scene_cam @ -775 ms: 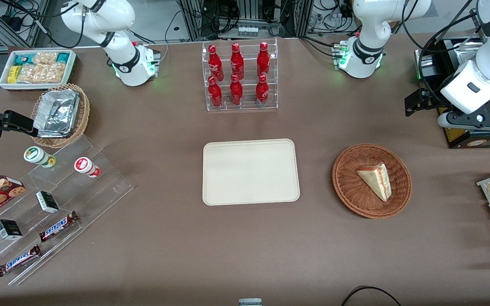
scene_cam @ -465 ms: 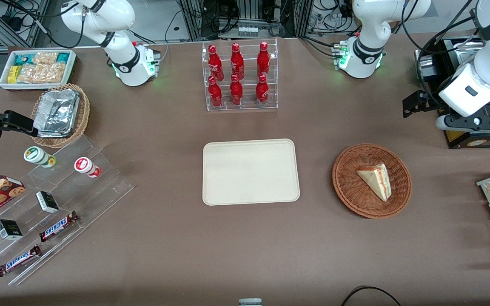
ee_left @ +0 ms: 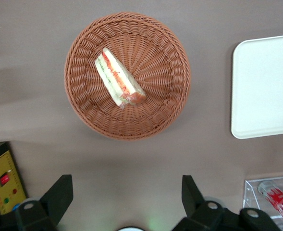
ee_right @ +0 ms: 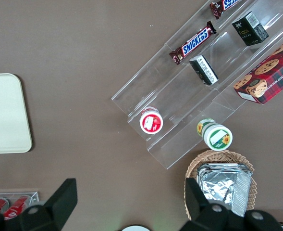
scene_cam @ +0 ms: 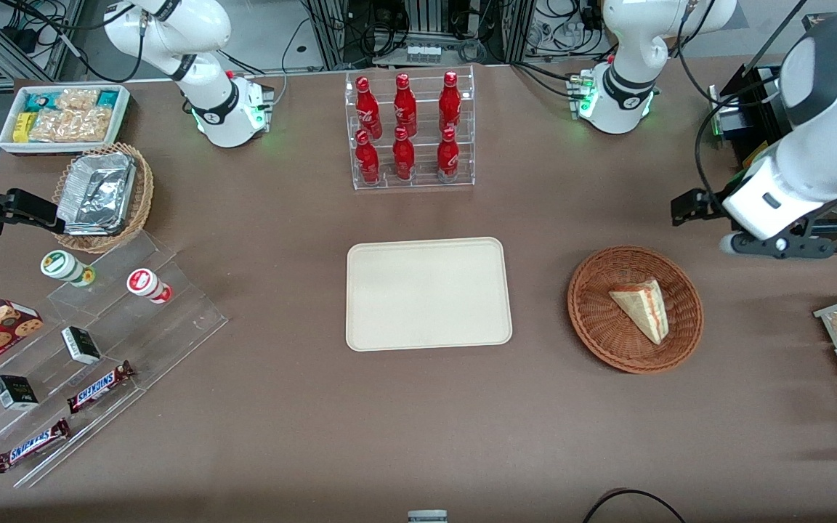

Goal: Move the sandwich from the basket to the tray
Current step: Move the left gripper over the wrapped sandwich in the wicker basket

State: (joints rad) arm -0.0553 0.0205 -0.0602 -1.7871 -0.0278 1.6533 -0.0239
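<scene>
so, front view: the sandwich (scene_cam: 642,310) lies in the round brown basket (scene_cam: 596,319), off-centre toward the working arm's end, its cut edge with the red filling facing that end too. basket sits on the brown desk (scene_cam: 418,421) beside the cream tray (scene_cam: 429,293), a strip of bare desk between them, not touching. tray has nothing on it. the gripper (scene_cam: 776,244) hangs above the desk, farther from the camera than the basket and a bit toward the working arm's end, not over the sandwich. a clear rack of red bottles (scene_cam: 410,131) stands farther from the camera than the tray. toward the parked arm's end: a lighter basket with foil trays (scene_cam: 102,195) and a clear stepped shelf with candy bars (scene_cam: 99,386).

left wrist view: gripper (ee_left: 124,202) is wide open, both dark fingers (ee_left: 59,195) apart with bare desk between them, holding nothing. basket (ee_left: 86,106) shows whole, well clear of the fingers. sandwich (ee_left: 118,77) lies in it, red and green layers showing along the long cut side. part of the tray (ee_left: 264,86) is visible, and one red bottle (ee_left: 281,203) in its rack.

right wrist view: tray corner (ee_right: 6,113), stepped shelf with candy bars (ee_right: 194,42), foil-tray basket (ee_right: 223,185).
</scene>
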